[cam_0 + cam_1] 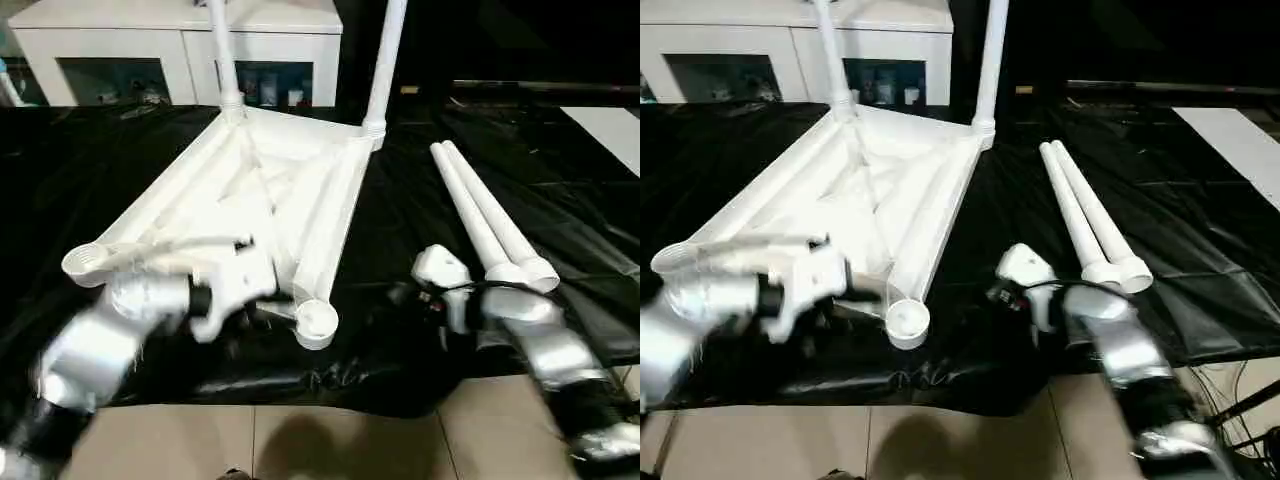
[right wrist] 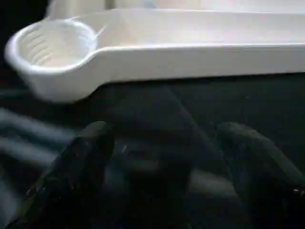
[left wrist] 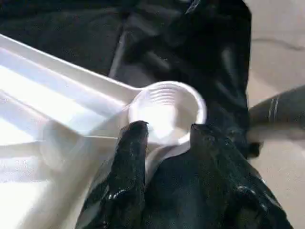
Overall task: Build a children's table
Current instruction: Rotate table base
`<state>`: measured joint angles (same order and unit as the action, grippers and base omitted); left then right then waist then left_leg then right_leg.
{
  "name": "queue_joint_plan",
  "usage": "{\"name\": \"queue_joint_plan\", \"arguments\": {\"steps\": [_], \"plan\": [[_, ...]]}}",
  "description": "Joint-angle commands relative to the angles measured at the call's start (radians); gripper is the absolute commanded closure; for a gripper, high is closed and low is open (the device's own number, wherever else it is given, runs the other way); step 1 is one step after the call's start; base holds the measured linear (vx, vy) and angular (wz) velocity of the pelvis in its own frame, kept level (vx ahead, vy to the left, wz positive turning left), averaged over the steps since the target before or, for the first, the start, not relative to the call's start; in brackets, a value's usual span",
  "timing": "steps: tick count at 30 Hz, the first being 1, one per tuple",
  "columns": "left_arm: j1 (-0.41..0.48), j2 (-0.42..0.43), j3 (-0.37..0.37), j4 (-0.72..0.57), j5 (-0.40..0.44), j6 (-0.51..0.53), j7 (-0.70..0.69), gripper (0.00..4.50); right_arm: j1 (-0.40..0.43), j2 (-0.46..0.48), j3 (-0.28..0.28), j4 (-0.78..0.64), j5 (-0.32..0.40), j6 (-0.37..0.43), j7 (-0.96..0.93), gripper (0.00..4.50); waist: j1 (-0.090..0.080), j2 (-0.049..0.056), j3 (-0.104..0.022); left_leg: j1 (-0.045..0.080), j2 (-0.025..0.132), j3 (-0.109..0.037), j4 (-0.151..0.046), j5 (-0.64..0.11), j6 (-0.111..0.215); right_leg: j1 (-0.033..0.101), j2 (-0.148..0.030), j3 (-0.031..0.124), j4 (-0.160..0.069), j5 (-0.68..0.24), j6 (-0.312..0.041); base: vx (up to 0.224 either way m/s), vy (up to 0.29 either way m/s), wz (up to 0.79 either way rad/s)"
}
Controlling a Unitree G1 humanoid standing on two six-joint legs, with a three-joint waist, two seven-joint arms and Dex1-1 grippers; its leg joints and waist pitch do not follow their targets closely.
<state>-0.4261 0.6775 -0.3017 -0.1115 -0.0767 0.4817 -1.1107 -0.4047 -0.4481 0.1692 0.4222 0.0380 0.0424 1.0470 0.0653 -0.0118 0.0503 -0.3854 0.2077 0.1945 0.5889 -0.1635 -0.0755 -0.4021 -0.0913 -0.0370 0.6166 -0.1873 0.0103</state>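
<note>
The children's table [image 1: 235, 190] lies upside down on a black sheet, ribbed underside up. Two white legs [image 1: 388, 50] stand in its far corner sockets. Two loose legs [image 1: 490, 225] lie side by side to its right. My left gripper [image 1: 265, 308] hovers over the table's near edge, by the empty near-right socket [image 1: 317, 322]. In the left wrist view its fingers [image 3: 136, 157] stand apart at that socket [image 3: 167, 112] with nothing clamped. My right gripper [image 1: 400, 300] sits just right of the socket, by the loose legs' flared ends. It is open [image 2: 164, 126] over the bare sheet.
A white cabinet [image 1: 180, 40] with glass doors stands behind the sheet. The black sheet [image 1: 90, 170] is wrinkled, and its front edge drops to a tiled floor [image 1: 340, 440]. The near-left socket [image 1: 85, 262] is empty.
</note>
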Motion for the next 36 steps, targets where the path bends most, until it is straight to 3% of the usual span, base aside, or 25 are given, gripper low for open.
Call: {"name": "queue_joint_plan", "arguments": {"steps": [1,4,5,9,10,15,20,22,25,28,29,36], "plan": [[-0.051,0.015,-0.043,0.117,0.076,-0.100,-0.014,2.42,0.013,-0.034,0.014,-0.090,0.019,0.042,0.055,0.69,0.003,0.010,-0.063,0.023,0.014,-0.011,-0.069,-0.271,0.017,0.040,-0.027,0.026,-0.069,-0.193,-0.199,0.000,0.000,0.00],[-0.097,0.020,-0.081,0.221,0.127,-0.170,-0.021,2.35,0.020,-0.048,0.022,-0.132,0.026,0.065,0.069,0.69,-0.001,0.008,-0.065,0.017,0.012,-0.012,-0.069,-0.249,0.020,0.044,-0.029,0.025,-0.067,-0.173,-0.197,0.000,0.000,0.00],[-0.102,0.023,-0.090,0.235,0.131,-0.175,-0.030,2.35,0.021,-0.049,0.024,-0.138,0.026,0.068,0.069,0.69,0.001,0.009,-0.067,0.021,0.012,-0.011,-0.067,-0.247,0.020,0.041,-0.029,0.025,-0.067,-0.170,-0.198,0.000,0.000,0.00],[-0.121,0.029,-0.122,0.293,0.147,-0.193,-0.062,2.35,0.026,-0.055,0.030,-0.162,0.028,0.084,0.072,0.69,0.001,0.010,-0.072,0.021,0.014,-0.010,-0.063,-0.202,0.032,0.043,-0.029,0.024,-0.056,-0.080,-0.234,0.000,0.000,0.00],[-0.140,0.030,-0.155,0.359,0.174,-0.228,-0.085,2.35,0.033,-0.060,0.036,-0.194,0.030,0.107,0.078,0.69,0.003,0.013,-0.071,0.022,0.013,-0.010,-0.062,-0.192,0.040,0.043,-0.028,0.023,-0.055,-0.056,-0.246,0.000,0.000,0.00],[-0.173,-0.006,-0.163,0.462,0.203,-0.281,-0.066,2.35,0.038,-0.067,0.036,-0.232,0.035,0.139,0.086,0.69,0.010,0.014,-0.071,0.026,0.016,-0.010,-0.064,-0.229,0.027,0.043,-0.031,0.024,-0.056,-0.075,-0.249,0.000,0.000,0.00],[-0.212,-0.057,-0.147,0.545,0.217,-0.305,0.012,2.72,0.041,-0.073,0.047,-0.257,0.044,0.158,0.102,0.69,0.024,0.008,-0.070,0.028,0.018,-0.008,-0.063,-0.243,0.023,0.041,-0.036,0.027,-0.060,-0.113,-0.239,0.000,0.000,0.00],[-0.230,-0.087,-0.129,0.578,0.204,-0.292,0.033,2.94,0.047,-0.077,0.057,-0.276,0.051,0.179,0.117,0.69,0.030,0.002,-0.069,0.026,0.018,-0.008,-0.063,-0.241,0.022,0.041,-0.038,0.027,-0.061,-0.129,-0.233,0.000,0.000,0.00],[-0.232,-0.099,-0.116,0.579,0.191,-0.277,0.013,3.14,0.048,-0.080,0.061,-0.286,0.055,0.190,0.118,0.69,0.031,0.004,-0.067,0.026,0.019,-0.009,-0.065,-0.249,0.019,0.040,-0.039,0.027,-0.064,-0.162,-0.225,0.000,0.000,0.00],[-0.211,-0.096,-0.107,0.540,0.167,-0.219,-0.021,3.39,0.046,-0.083,0.061,-0.291,0.062,0.197,0.123,0.69,0.025,0.002,-0.069,0.017,0.018,-0.013,-0.067,-0.233,0.014,0.046,-0.039,0.025,-0.059,-0.152,-0.222,0.000,0.000,0.00],[-0.205,-0.094,-0.105,0.532,0.168,-0.197,-0.019,3.45,0.046,-0.084,0.060,-0.292,0.063,0.198,0.124,0.69,0.025,0.008,-0.069,0.018,0.017,-0.014,-0.066,-0.229,0.014,0.045,-0.039,0.025,-0.058,-0.145,-0.223,0.000,0.000,0.00],[-0.123,-0.091,-0.078,0.409,0.171,-0.024,0.048,3.75,0.059,-0.087,0.052,-0.311,0.067,0.211,0.110,0.69,0.012,0.012,-0.070,0.016,0.017,-0.014,-0.062,-0.201,0.032,0.049,-0.034,0.023,-0.053,-0.064,-0.252,0.000,0.000,0.00]]}}
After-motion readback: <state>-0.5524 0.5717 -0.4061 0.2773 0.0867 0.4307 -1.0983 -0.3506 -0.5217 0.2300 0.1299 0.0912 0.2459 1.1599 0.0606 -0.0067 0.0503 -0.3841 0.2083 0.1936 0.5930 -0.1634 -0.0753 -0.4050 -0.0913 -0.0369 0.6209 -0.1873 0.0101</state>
